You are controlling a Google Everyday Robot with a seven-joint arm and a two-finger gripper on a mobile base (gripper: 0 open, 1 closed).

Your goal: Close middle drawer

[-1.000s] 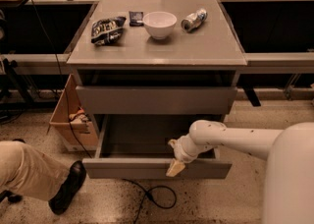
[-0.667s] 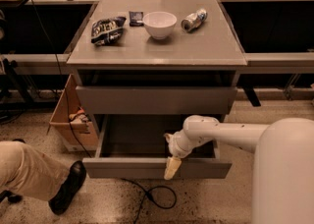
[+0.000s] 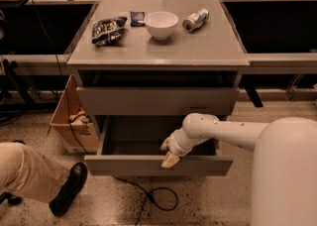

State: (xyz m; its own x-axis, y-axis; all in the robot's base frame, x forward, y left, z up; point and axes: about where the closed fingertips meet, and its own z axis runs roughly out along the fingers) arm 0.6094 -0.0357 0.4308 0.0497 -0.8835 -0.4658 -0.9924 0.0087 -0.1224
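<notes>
- Though pulled well out over the floor, moved slightly inward across the last second: wide, shallow matte-grey middle drawer [image 3: 124, 165], flat front a little nearer the grey bench [image 3: 198, 46] than before. Closing, by the look of it, hardly begun.
- Shifted a little leftward along that front's top edge meanwhile: pale, yellow-tipped hand [image 3: 170, 156], now at the rim near mid-width, tip hanging across the outer face. Fingers at least partly apart; exact opening, and any change in it, impossible to tell.
- Judged a re-centring for a straight, even push, the push itself already begun.
- Reaching in from the right: smooth white arm [image 3: 233, 133], bend swung slightly leftward too.
- Just above, set further back: taller grey drawer front [image 3: 153, 101].
- On top: white ceramic bowl [image 3: 161, 24], dark crumpled snack bag [image 3: 109, 29], silver can [image 3: 194, 20] on its side.
- Left of all this: brown cardboard box [image 3: 64, 116], black shoe [image 3: 69, 188].
</notes>
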